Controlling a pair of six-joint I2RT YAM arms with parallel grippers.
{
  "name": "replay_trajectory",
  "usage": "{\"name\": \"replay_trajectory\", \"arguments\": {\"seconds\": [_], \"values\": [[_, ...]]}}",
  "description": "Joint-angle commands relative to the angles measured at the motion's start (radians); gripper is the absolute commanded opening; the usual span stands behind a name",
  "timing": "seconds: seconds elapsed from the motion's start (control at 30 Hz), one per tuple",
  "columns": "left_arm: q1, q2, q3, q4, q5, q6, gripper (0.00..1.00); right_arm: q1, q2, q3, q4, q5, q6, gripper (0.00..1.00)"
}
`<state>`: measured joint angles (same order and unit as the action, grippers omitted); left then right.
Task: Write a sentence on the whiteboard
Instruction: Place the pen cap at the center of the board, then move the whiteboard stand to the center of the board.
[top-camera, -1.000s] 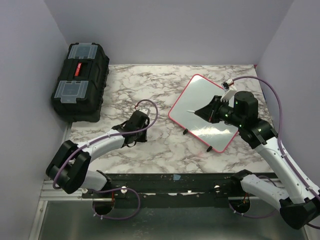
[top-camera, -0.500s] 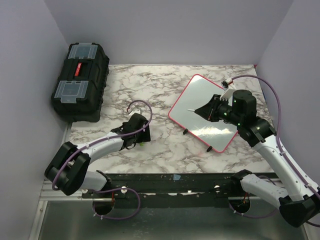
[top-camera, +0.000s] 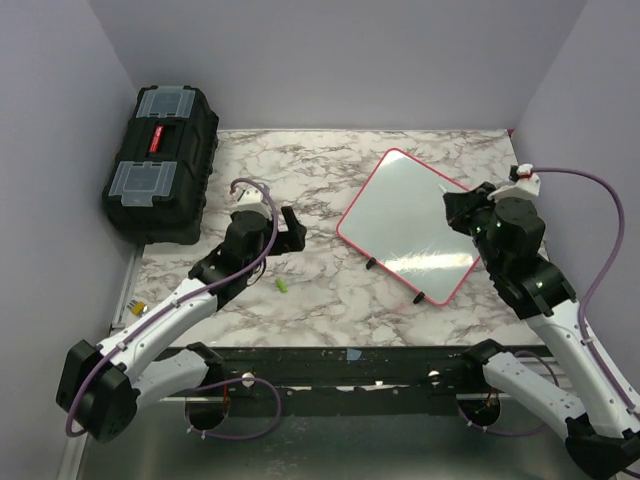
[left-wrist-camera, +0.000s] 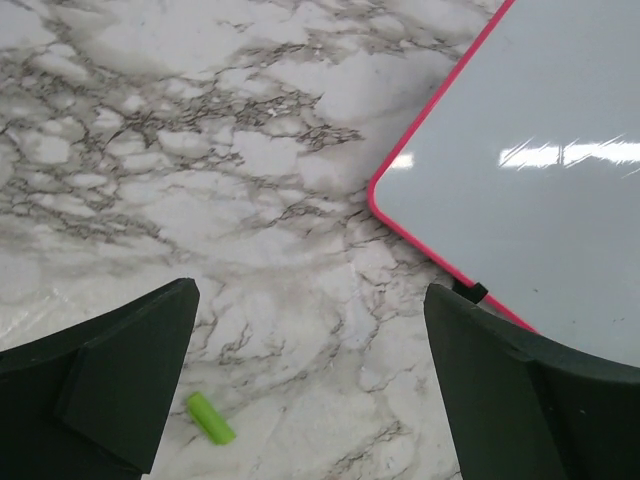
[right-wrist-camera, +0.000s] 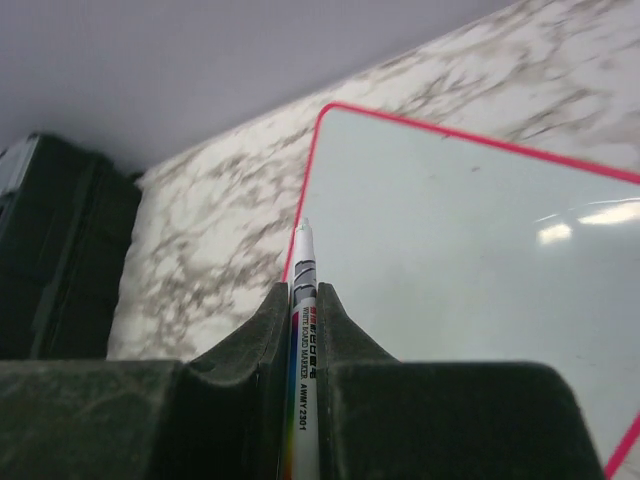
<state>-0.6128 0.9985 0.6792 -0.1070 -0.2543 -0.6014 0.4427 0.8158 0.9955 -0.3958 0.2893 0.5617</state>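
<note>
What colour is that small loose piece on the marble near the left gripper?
The small piece is bright green, clearest in the left wrist view.

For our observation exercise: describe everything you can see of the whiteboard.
The whiteboard is a flat white rectangle with rounded corners and a thin red-pink frame. Its glossy face shows glare streaks but no writing. It lies turned diagonally on the marble table, right of centre, with two black tabs at its near edge.

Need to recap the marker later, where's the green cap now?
In the top view, the green cap lies on the marble table left of the whiteboard, on the near side of the left gripper.
</note>
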Motion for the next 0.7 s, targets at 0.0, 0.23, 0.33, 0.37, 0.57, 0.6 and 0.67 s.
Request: {"name": "replay_trajectory", "arguments": {"seconds": [0.0, 0.23, 0.33, 0.37, 0.57, 0.6, 0.67], "values": [[0.018, 0.109, 0.128, 0.140, 0.163, 0.127, 0.99, -0.006, -0.017, -0.052, 0.057, 0.511, 0.020, 0.01], [0.028, 0.218, 0.312, 0.143, 0.206, 0.212, 0.98, -0.006, 0.131, -0.008, -0.101, 0.977, 0.011, 0.01], [0.035, 0.249, 0.355, 0.128, 0.233, 0.214, 0.95, -0.007, 0.157, -0.031, -0.144, 1.019, 0.054, 0.01], [0.035, 0.256, 0.368, 0.116, 0.250, 0.210, 0.94, -0.007, 0.167, -0.041, -0.151, 1.044, 0.068, 0.01], [0.037, 0.254, 0.352, 0.070, 0.326, 0.195, 0.90, -0.049, 0.287, -0.019, -0.374, 1.078, 0.331, 0.01], [0.039, 0.250, 0.342, 0.069, 0.324, 0.201, 0.90, -0.081, 0.305, -0.019, -0.407, 1.035, 0.384, 0.01], [0.046, 0.245, 0.329, 0.059, 0.301, 0.210, 0.90, -0.168, 0.328, -0.032, -0.415, 0.911, 0.431, 0.01]]}}
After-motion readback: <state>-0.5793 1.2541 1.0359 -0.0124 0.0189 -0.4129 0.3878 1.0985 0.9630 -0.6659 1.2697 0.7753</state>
